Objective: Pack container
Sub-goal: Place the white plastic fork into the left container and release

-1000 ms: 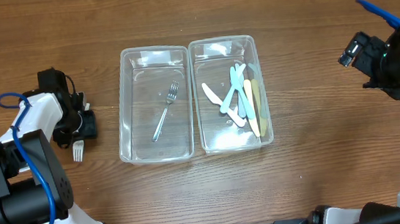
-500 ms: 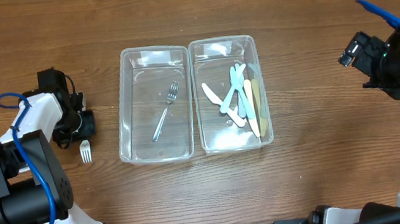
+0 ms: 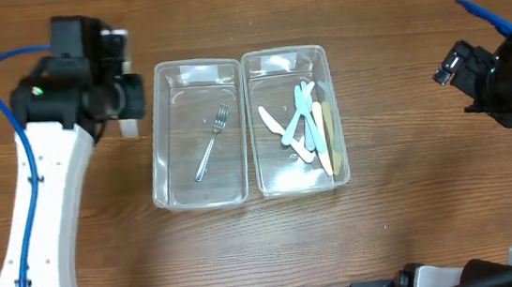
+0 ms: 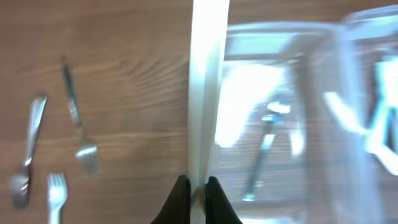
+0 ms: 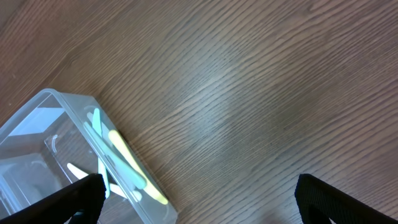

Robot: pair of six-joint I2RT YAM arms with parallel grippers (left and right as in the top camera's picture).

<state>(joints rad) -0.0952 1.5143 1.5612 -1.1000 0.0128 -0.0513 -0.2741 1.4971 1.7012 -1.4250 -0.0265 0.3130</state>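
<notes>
Overhead looks straight down; every view shows the pastel-cutlery container (image 3: 273, 76)

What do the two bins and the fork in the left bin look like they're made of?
Left bin and right bin: clear glossy plastic, seemingly; the wooden table shows through. Fork: likely polished metal, grey with bright glints.

Brown wood-grain table (image 3: 406, 233); clear left container (image 3: 182, 174), silver fork (image 3: 211, 143); clear right container (image 3: 268, 175) — pale-blue, white, yellow cutlery (image 3: 311, 124); cream-white utensil (image 4: 205, 93).
</notes>
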